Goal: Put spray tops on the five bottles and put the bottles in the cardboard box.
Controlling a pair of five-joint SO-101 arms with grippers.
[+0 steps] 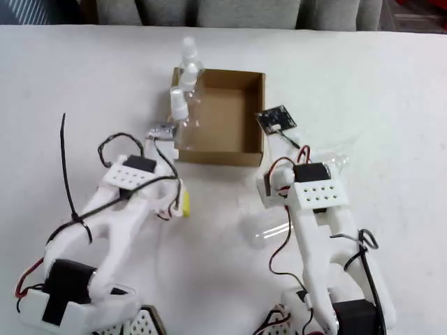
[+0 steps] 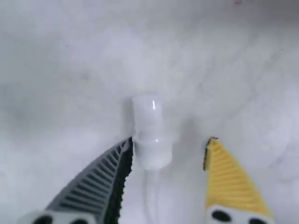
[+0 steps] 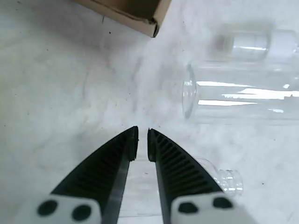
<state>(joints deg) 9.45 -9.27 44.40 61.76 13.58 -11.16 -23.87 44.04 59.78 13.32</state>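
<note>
I am holding my left tool point(image 2: 168, 142) open around a spray top point(image 2: 150, 133) on the bench point(image 2: 70, 56), and my right tool point(image 3: 142, 137) closed near a bottle point(image 3: 233, 98).

Robotics test bench, lab or maker-room type, can't tell which. I work on a plain white table point(image 1: 391, 84). My left arm point(image 1: 119, 209) and my right arm point(image 1: 321, 230) are white printed parts with red and black wires point(image 1: 279, 244) exposed, a black cable tie point(image 1: 66, 167) sticking up and a bare circuit board point(image 1: 276, 120) out in the open. Grey padded chair backs point(image 1: 237, 12) line the far edge.
</note>
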